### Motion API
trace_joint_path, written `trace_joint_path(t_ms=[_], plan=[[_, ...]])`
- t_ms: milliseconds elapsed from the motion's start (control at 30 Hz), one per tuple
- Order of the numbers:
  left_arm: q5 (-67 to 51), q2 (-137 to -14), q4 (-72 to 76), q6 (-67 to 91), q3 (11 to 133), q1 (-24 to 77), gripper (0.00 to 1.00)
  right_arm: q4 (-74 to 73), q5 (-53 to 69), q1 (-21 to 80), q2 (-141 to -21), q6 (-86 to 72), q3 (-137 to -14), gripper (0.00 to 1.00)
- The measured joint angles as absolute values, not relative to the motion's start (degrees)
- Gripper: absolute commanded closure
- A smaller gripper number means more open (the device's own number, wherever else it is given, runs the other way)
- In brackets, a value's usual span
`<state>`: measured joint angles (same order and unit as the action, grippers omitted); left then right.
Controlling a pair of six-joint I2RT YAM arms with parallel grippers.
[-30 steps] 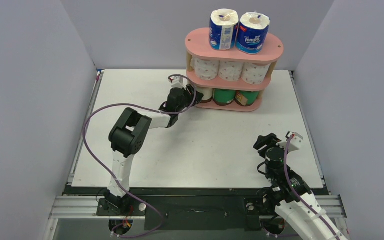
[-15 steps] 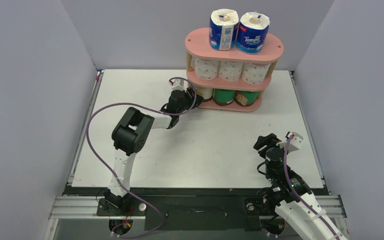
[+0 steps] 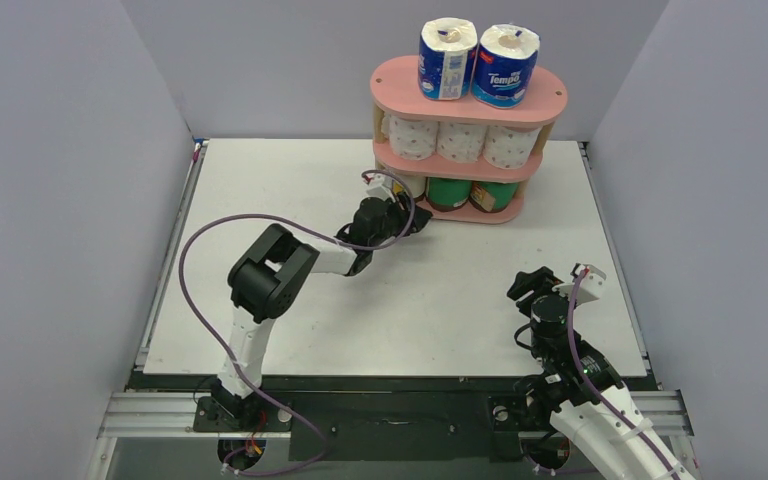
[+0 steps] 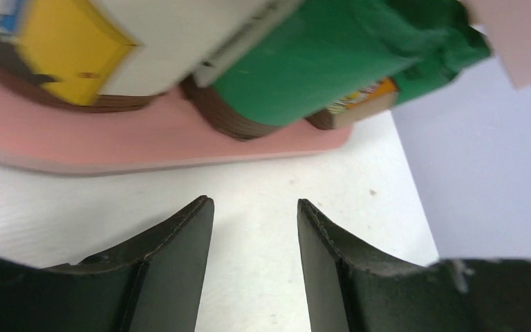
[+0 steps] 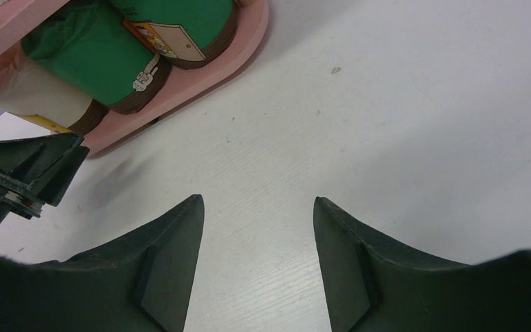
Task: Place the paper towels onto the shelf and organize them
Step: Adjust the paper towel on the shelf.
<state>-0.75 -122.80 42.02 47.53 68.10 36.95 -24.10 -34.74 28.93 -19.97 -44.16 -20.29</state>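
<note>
- Pink shelf (image 3: 392, 80) sits at the far side of the table (image 3: 440, 290), and all eight rolls look to be on it already.
- Top board: two blue-white rolls (image 3: 447, 58) standing upright side by side. Middle: three dotted rolls (image 3: 460, 142) in a row. Bottom: cream roll (image 3: 412, 186) on the left, then two green rolls (image 3: 449, 192).
- Left gripper (image 4: 254, 207) hovers just in front of the bottom board's left end, pointing at the cream and green rolls. Its fingers are partly apart with nothing but bare table between them, so it's empty.
- Right gripper (image 5: 257, 204) is well apart from the shelf, down by the near right of the table, fingers spread a bit wider, also holding nothing.
- My read: placing is basically done, and what's left is tidying or backing off.
- What could go wrong: the left gripper is really close to the bottom board. A sloppy swing or a push forward would bump the shelf or shove the cream roll out of line.
- A knock like that would probably shake the whole thing, and the blue-white rolls up top have no rail that I can see, so they'd likely be the first to tip off.
- The left arm's purple cable (image 3: 188, 250) loops wide over the table too, though I doubt it reaches the shelf.
</note>
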Motion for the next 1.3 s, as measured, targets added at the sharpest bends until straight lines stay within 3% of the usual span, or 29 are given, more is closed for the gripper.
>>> trace_joint_path(t_ms=[933, 1300], plan=[[2.2, -132.2, 43.4, 47.8, 79.8, 41.0, 0.54, -24.3, -34.8, 28.9, -19.0, -44.3, -20.3, 0.45], [2.5, -132.3, 44.4, 48.7, 78.8, 41.1, 0.53, -24.4, -35.0, 28.9, -19.0, -44.4, -20.3, 0.45]])
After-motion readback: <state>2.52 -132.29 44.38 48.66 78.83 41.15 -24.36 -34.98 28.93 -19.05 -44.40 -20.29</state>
